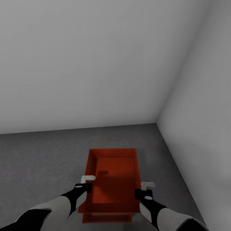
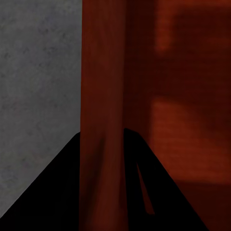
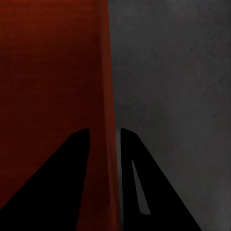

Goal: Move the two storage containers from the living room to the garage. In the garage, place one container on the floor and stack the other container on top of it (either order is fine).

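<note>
A red-orange storage container (image 1: 112,173) is in the head view over the dark grey garage floor (image 1: 41,160), near a corner. My left gripper (image 1: 87,183) is shut on its left wall and my right gripper (image 1: 146,189) on its right wall. Under its near end shows the rim of a second storage container (image 1: 109,218); whether the upper one rests in it I cannot tell. In the left wrist view my left gripper (image 2: 102,139) pinches the red wall (image 2: 103,86) between dark fingers. The right wrist view has my right gripper (image 3: 105,137) clamped on the other wall (image 3: 103,72).
Two plain white-grey walls meet in a corner (image 1: 157,122) just beyond the containers. The right wall (image 1: 199,134) runs close along the right side. Bare floor stretches away to the left.
</note>
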Controlling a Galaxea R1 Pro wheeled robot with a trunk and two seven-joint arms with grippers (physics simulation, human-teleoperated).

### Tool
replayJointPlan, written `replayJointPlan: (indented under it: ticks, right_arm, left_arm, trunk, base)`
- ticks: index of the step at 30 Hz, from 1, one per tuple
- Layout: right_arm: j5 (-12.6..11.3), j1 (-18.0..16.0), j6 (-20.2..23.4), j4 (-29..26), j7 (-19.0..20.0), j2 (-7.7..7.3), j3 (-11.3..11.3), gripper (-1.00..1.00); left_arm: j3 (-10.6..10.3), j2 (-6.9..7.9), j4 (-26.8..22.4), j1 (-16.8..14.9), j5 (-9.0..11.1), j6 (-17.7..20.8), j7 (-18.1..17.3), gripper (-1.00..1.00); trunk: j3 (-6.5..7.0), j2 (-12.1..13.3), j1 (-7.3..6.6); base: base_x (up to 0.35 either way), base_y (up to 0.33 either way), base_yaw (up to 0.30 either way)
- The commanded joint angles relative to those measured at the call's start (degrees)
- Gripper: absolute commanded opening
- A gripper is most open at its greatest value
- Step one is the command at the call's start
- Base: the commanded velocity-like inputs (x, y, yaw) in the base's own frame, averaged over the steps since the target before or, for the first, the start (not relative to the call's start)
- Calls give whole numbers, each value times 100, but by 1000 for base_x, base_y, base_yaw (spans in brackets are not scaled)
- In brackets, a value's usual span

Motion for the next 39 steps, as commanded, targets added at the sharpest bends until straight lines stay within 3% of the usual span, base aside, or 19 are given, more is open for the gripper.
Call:
replayJointPlan:
  ticks: [1,39]
  right_arm:
    - [-77,-2,-40,76,-22,-70,258,-100]
    - [-77,-1,-40,76,-22,-70,258,-100]
  left_arm:
    - [33,17,-5,-6,-1,8,216,-100]
    - [32,21,-5,-5,-5,12,207,-100]
  trunk:
    - [-3,-3,0]
    - [-3,-3,0]
  base:
    - [0,0,0]
    - [0,32,0]
